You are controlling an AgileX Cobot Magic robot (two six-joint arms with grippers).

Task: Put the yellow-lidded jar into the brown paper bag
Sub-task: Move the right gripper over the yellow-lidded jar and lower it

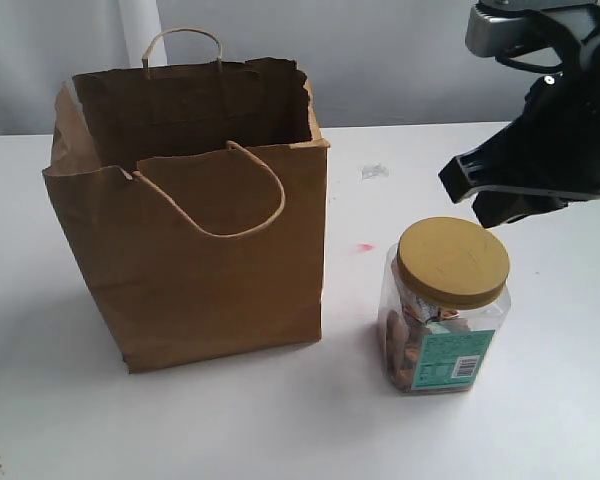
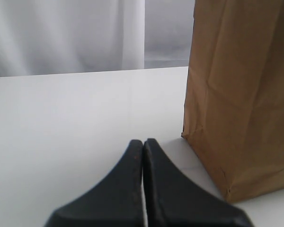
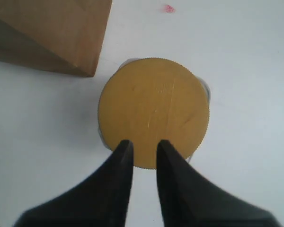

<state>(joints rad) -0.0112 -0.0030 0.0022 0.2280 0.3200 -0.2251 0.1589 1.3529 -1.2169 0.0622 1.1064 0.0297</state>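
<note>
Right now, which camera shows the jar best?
The exterior view: the jar stands in full, with label and contents visible. The right wrist view shows only its yellow lid from above; the left wrist view misses it.

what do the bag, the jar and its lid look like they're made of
The bag looks like brown kraft paper, matte, with creases and a torn top edge.
The jar is clear and glossy, probably plastic; the snacks inside show through.
The lid is mustard yellow with a dull sheen, likely plastic; the right wrist view shows its flat, smooth top.
</note>
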